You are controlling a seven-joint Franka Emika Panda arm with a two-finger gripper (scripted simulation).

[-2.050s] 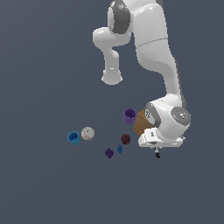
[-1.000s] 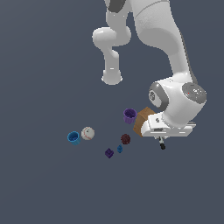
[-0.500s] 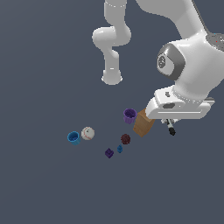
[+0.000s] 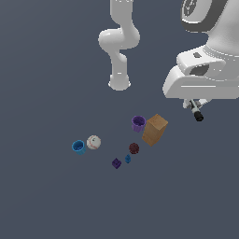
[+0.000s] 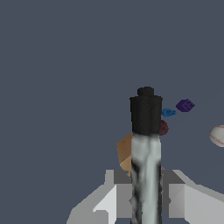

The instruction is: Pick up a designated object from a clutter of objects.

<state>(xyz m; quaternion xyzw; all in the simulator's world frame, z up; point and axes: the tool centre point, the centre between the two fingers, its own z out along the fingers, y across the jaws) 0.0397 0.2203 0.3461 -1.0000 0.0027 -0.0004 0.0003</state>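
The designated object, a thin stick [image 4: 196, 111] with a white-grey shaft and black end, hangs under my gripper [image 4: 192, 103] high above the floor, at the exterior view's right. In the wrist view the stick [image 5: 145, 162] stands between my grey fingers [image 5: 118, 192], with its black cap pointing away; the gripper [image 5: 146, 197] is shut on it. Below lies the clutter of objects: a brown box [image 4: 155, 129], a purple cup [image 4: 138, 123], a dark-red ball [image 4: 134, 148], a blue cup [image 4: 78, 147] and a white baseball [image 4: 93, 142].
A small purple piece [image 4: 116, 163] and a small blue piece [image 4: 128, 158] lie in front of the dark-red ball. The arm's white base [image 4: 119, 83] stands behind the clutter. The wrist view shows the baseball [image 5: 218, 135] and the purple piece [image 5: 185, 105] far below.
The gripper has risen steadily with the stick in it, moving up and toward the exterior view's right, away from the brown box. The clutter has not moved.
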